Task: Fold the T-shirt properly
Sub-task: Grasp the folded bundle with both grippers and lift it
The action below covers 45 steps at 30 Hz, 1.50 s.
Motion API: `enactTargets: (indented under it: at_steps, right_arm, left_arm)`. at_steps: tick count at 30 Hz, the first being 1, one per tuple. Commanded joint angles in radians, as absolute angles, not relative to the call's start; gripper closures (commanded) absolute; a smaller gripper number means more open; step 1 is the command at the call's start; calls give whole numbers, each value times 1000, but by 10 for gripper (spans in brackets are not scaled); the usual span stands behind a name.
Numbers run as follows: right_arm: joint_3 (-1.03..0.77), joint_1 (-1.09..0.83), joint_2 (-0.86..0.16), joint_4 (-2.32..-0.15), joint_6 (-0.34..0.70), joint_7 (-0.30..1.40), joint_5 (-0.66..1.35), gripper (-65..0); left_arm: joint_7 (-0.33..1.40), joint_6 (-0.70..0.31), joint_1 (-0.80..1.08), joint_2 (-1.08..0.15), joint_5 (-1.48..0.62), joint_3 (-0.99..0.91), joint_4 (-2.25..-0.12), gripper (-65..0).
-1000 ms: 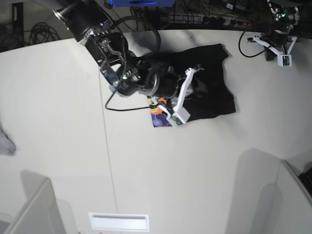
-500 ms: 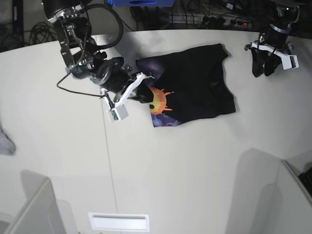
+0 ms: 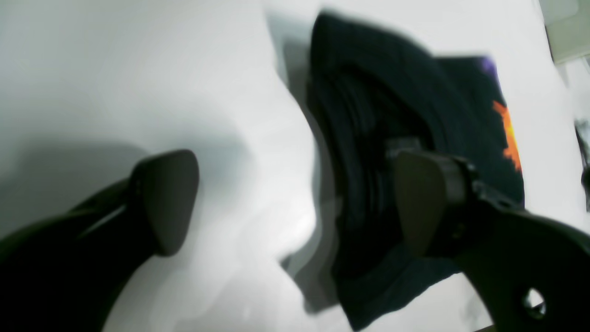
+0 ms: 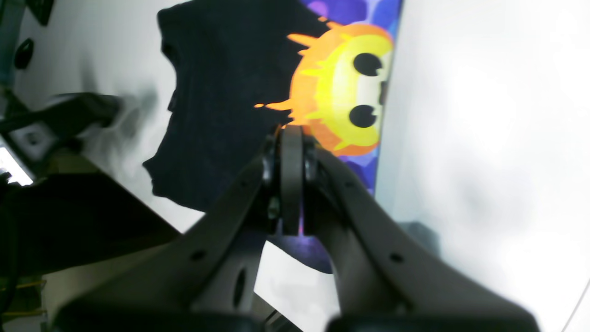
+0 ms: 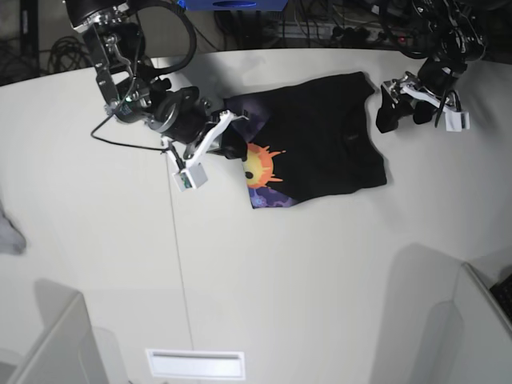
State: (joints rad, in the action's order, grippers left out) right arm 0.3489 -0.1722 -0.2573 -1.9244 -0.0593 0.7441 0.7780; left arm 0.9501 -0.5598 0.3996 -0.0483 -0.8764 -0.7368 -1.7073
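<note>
One T-shirt (image 5: pixel 320 136) on table (image 5: pixel 320 264); two arms; one grey scrap (image 5: pixel 10 234).

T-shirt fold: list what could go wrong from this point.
1. The left gripper hangs open beside the T-shirt, at its collar-side edge. If it closes there, it may pinch several bunched layers instead of one.
2. The right gripper is shut at the shirt's other edge, by the sun print. A sweep from there could drag the cloth and undo the fold.
3. The print faces up on one strip, so the fold may finish uneven.
</note>
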Motion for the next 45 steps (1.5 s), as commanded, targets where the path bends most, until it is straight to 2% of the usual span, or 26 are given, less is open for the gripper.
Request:
enactTargets:
  at_steps: [1, 13, 28, 31, 35, 40, 44, 45]
  right_arm:
    - [346, -162, -262, -1945, -47, 725, 785, 0]
    - [344, -176, -262, -1946, -47, 720, 785, 0]
    - [344, -177, -275, -1946, -47, 720, 785, 0]
    - [344, -177, -275, -1946, -47, 720, 785, 0]
    - [344, -177, -275, -1946, -47, 720, 785, 0]
    - [335, -182, -275, -1946, -47, 719, 785, 0]
    - [240, -225, -268, -1946, -47, 719, 785, 0]
    - [213, -237, -268, -1946, -47, 719, 785, 0]
  left_arm:
    - [934, -572, 394, -58, -903, -723, -1704, -650]
    - [929, -570, 331, -59, -901, -575, -1563, -650]
    - [928, -568, 278, -59, -900, -489, -1448, -650]
    - [928, -568, 274, -61, -862, -483, -1448, -538]
    - [928, -568, 272, -58, -777, -483, -1448, -351]
    - [935, -568, 259, -61, -759, -476, -1448, -176]
    - [937, -568, 245, -67, -759, -461, -1448, -15]
    - [937, -565, 245, -74, -759, -446, -1449, 0]
